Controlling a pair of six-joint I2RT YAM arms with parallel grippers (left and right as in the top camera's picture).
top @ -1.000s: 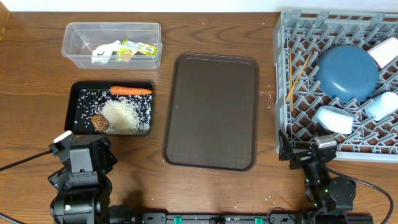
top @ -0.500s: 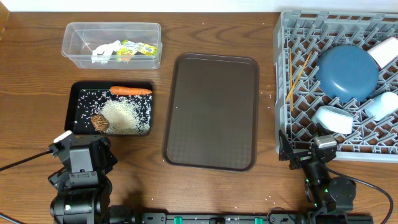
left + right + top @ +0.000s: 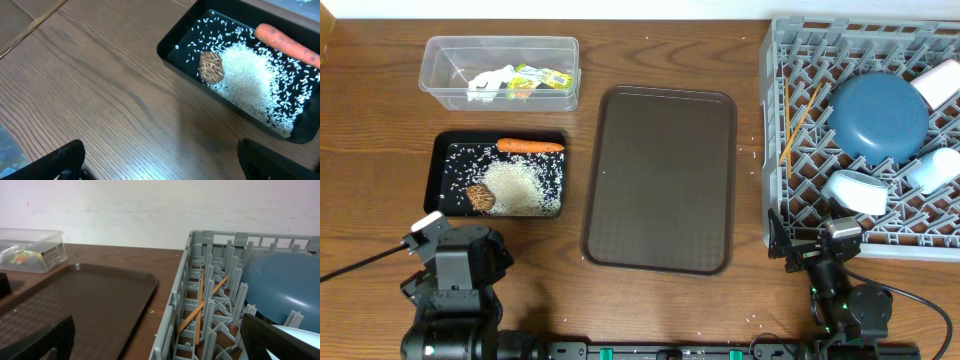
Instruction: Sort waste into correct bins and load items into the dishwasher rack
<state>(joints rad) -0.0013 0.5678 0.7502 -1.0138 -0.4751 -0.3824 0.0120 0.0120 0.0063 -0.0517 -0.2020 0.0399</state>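
Waste is all binned: carrot (image 3: 530, 146), brown lump (image 3: 480, 197) & rice (image 3: 520, 185) in the black tray (image 3: 433, 175), paper (image 3: 488, 82) & wrapper (image 3: 542, 76) in the clear tub (image 3: 445, 65); plate (image 3: 880, 115), white cup (image 3: 938, 82), blue cup (image 3: 932, 170), bowl (image 3: 855, 190), chopsticks (image 3: 788, 120) sit in the rack (image 3: 820, 40). Only change in 1 s: left gripper (image 3: 160, 165) backs off the tray a bit, right gripper (image 3: 160, 345) stays parked; both w/ fingers apart, empty — looks done.
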